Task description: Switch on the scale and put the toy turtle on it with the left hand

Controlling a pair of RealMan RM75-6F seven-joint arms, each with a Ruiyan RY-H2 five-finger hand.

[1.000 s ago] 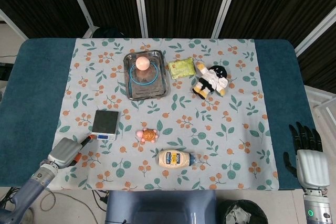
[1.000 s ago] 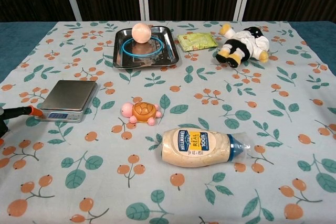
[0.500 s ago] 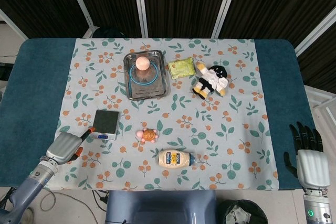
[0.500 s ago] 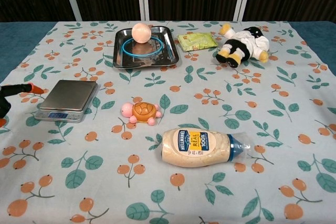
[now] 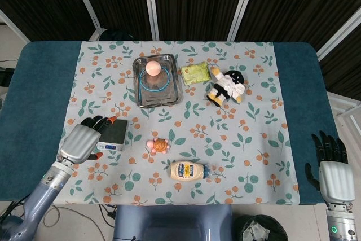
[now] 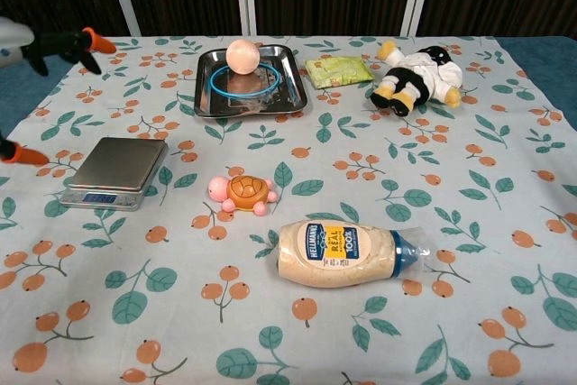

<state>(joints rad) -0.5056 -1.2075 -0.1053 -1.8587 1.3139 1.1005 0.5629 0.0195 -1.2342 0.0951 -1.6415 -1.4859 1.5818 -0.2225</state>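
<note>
The small grey scale (image 5: 114, 134) (image 6: 116, 172) lies at the left of the floral cloth, its blue display lit at its front. The orange and pink toy turtle (image 5: 158, 145) (image 6: 242, 193) sits to the right of the scale. My left hand (image 5: 84, 139) hovers over the scale's left side, fingers spread, holding nothing; in the chest view its orange-tipped black fingers and part of the grey hand show at the left edge. Beyond the table's right front corner, my right hand (image 5: 329, 167) stays open.
A mayonnaise bottle (image 5: 189, 170) lies in front of the turtle. At the back stands a metal tray (image 5: 157, 91) with a blue ring and a pink ball, then a green packet (image 5: 195, 73) and a plush doll (image 5: 228, 86).
My left hand has risen from the table's left front and moved toward the scale, its fingers spreading apart. The scale, the turtle and the right hand have not moved.
</note>
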